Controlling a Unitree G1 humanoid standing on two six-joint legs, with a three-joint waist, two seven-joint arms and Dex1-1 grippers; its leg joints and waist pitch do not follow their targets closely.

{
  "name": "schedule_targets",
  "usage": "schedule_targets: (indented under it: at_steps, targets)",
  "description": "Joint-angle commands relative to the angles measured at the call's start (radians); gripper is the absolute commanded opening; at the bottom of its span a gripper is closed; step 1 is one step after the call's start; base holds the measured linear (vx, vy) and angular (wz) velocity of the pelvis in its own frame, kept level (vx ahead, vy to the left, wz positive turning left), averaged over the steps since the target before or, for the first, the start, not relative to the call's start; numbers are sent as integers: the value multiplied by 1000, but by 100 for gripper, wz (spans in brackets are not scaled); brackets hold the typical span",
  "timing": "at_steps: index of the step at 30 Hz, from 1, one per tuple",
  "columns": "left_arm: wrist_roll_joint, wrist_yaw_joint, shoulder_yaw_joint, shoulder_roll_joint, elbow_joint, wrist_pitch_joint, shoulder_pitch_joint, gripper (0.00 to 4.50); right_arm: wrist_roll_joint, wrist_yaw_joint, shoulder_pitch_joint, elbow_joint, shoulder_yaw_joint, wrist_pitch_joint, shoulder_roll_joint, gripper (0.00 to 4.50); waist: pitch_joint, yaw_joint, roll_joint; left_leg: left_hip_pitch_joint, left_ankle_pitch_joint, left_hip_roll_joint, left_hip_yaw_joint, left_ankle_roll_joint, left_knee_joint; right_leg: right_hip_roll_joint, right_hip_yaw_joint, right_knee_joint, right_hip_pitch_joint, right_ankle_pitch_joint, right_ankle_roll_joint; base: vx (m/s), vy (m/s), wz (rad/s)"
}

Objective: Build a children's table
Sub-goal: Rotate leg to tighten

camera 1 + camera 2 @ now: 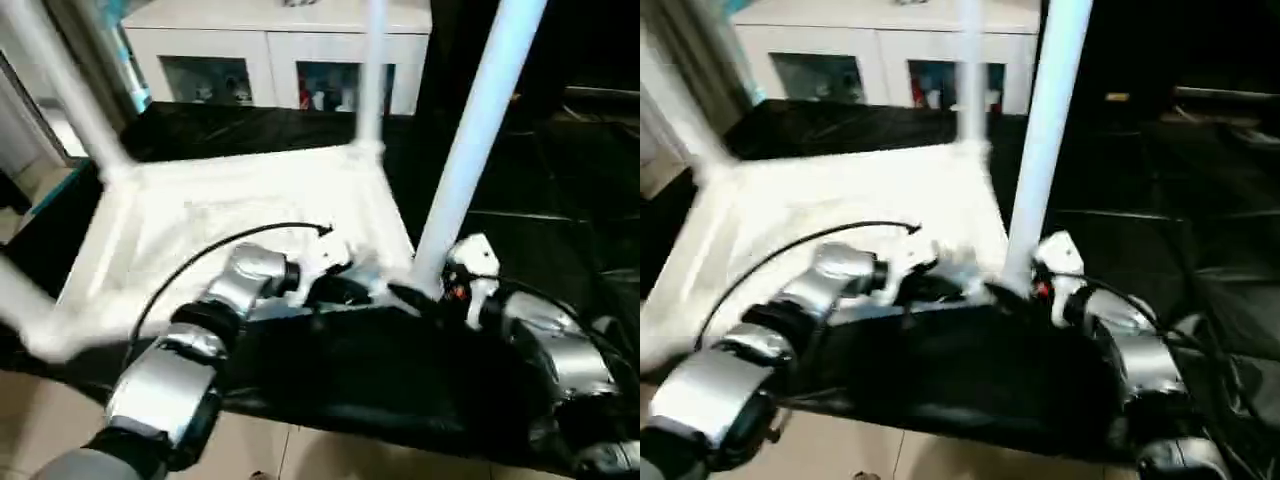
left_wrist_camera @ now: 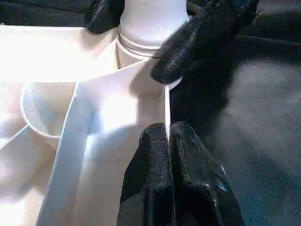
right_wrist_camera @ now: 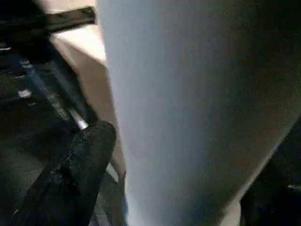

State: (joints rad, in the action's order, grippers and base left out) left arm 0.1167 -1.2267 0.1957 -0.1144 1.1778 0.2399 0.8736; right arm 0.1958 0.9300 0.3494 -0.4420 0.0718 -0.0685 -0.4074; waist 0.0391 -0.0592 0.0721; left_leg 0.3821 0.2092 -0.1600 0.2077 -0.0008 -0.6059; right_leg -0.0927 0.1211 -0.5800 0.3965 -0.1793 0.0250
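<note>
Upturned children's table point(image 1: 240, 225) on the black table's point(image 1: 400, 385) near edge. Left gripper point(image 2: 168, 136) is pinched shut on the tabletop's rim; right gripper point(image 1: 412, 297), jaws apart, brackets the near-right leg point(image 1: 470, 150) (probably seated). Good practice: steady the rim, press the leg straight down.

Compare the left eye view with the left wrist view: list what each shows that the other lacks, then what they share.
Left eye view: the white cabinet, other upright legs and both silver forearms.
Left wrist view: the left gripper shut on the tabletop's thin rim, and an open round socket.
Both: the near-right leg in its corner, the right gripper at its base, and the black-sheeted table.
</note>
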Motion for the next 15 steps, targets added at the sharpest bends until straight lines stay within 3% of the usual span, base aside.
schedule_targets:
  at_steps: [1,5,6,11,15]
  targets:
    - [-23,-94,13,7,-41,15,-2,0,8,63,-15,19,27,-25,-19,375,-67,-5,-21,-15,97,-95,-44,168,65,-94,-64,49,-57,-80,244,0,0,0]
    - [-34,-196,17,-31,-53,-5,-10,0,53,149,-38,49,9,-54,-67,375,-68,-12,-22,-14,82,-96,-43,181,61,-97,-66,43,-55,-32,258,0,0,0]
    - [-37,-201,16,-33,-55,-3,-11,0,54,157,-40,52,13,-58,-71,361,-67,-14,-27,-13,78,-96,-42,182,61,-97,-66,42,-54,-28,259,0,0,0]
    - [-43,-217,12,-33,-64,-2,-14,0,60,179,-48,62,24,-76,-68,324,-66,-24,-26,-13,89,-93,-42,161,61,-97,-65,49,-54,-92,239,0,0,0]
    - [-43,-222,11,-29,-74,-3,-21,0,68,185,-53,76,29,-91,-61,282,-67,-29,-25,-14,83,-95,-43,154,61,-97,-65,47,-53,-85,238,0,0,0]
